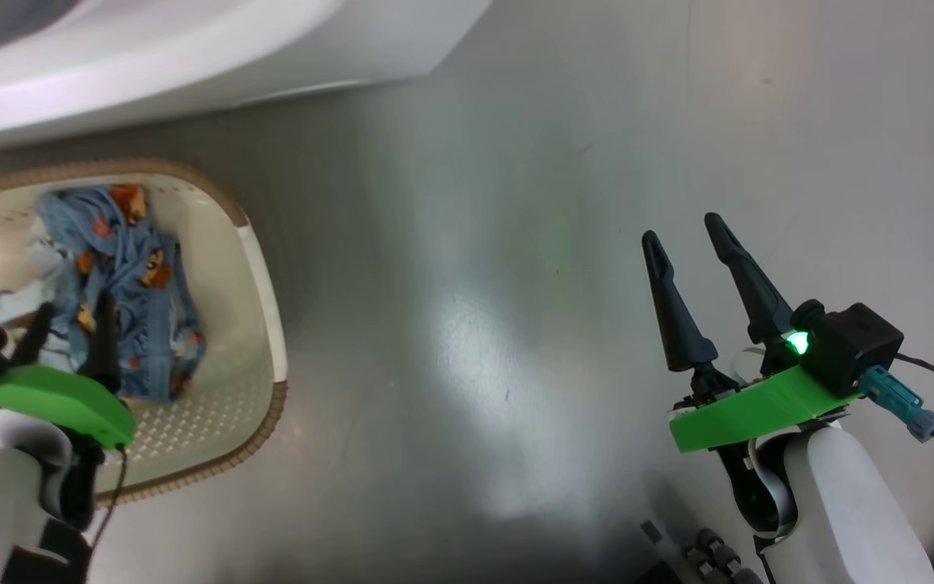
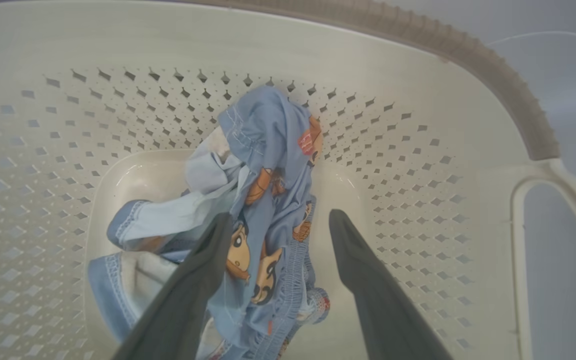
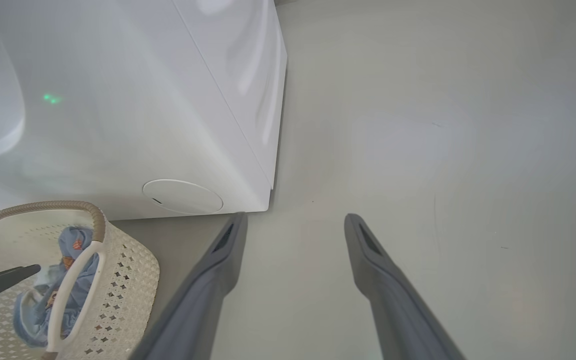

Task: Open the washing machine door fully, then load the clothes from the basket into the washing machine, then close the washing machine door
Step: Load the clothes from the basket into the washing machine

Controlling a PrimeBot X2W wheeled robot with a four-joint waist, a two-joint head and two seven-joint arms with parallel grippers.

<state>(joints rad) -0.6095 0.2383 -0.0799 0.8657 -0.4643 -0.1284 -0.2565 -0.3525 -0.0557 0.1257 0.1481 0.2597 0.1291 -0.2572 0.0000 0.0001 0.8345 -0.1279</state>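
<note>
As the head camera looks down, the basket (image 1: 260, 268) is seen at lower left on the grey floor (image 1: 475, 324), just beside the white washing machine (image 1: 191, 57) along the top edge. The clothes (image 1: 143, 308), light blue with orange-brown bear faces, are bundled inside the basket. The left gripper (image 1: 74, 308) is held over them with its dark fingers spread apart and nothing clamped. The right gripper (image 1: 683, 229) is seen at lower right, well apart from the basket, over bare floor. Its jaws are wide and empty.

Left wrist view: the two fingers are seen splayed on either side of the bundle, which lies on the basket's floor and partly up the perforated wall. The left finger overlaps the cloth, but contact cannot be told. A white side handle (image 2: 558, 170) and a stretch of brown rim are noted at right.

Right wrist view: the fingers are spread over bare floor with nothing between them. The machine's front corner and round lower flap (image 3: 183, 196) are noted ahead. The basket is seen at lower left, close to the machine's front, with the clothes inside it and one dark finger of the other arm reaching in from the left edge.
</note>
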